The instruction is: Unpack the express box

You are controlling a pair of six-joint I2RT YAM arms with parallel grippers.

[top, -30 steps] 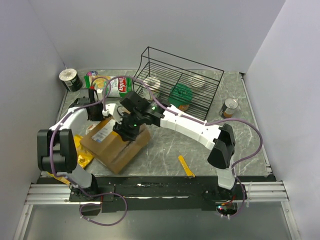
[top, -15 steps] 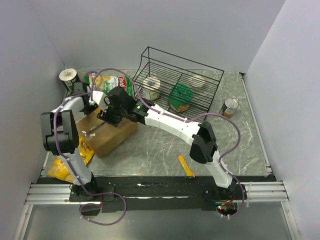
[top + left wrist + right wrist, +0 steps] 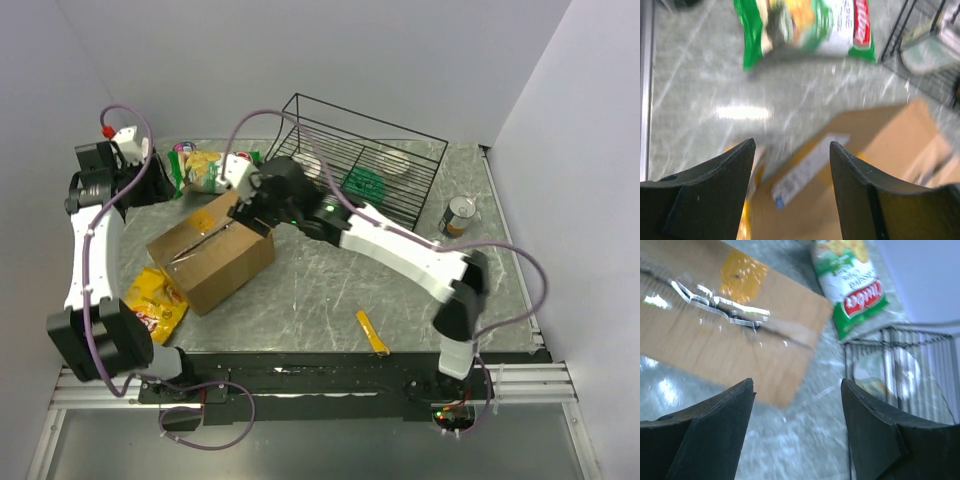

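The left hand has just let go: a second ago it and the right hand were both pressed down on the brown corrugated cardboard express box. Now both hover with fingers spread and nothing between them. The left arm has swung up toward the far left corner, while the right hand hangs just above the box's far end.

In that second the box was dragged left and turned, and it now lies on the grey marbled tabletop at left of centre. A yellow foil snack packet lies just beside its near left side. My reading is that this was a repositioning step, not an opening one.

The box's flaps lie flat and shut. The right wrist view shows the clear tape strip along the seam wrinkled and torn but not peeled off, so what is inside cannot be seen. The white printed label shows in the left wrist view.

The black wire basket stands behind, close to the box's far right corner. It holds a green round lidded tub and a pale round tin – anything further is hidden by the right arm. A green crinkly snack bag lies outside both containers, near the box's far corner
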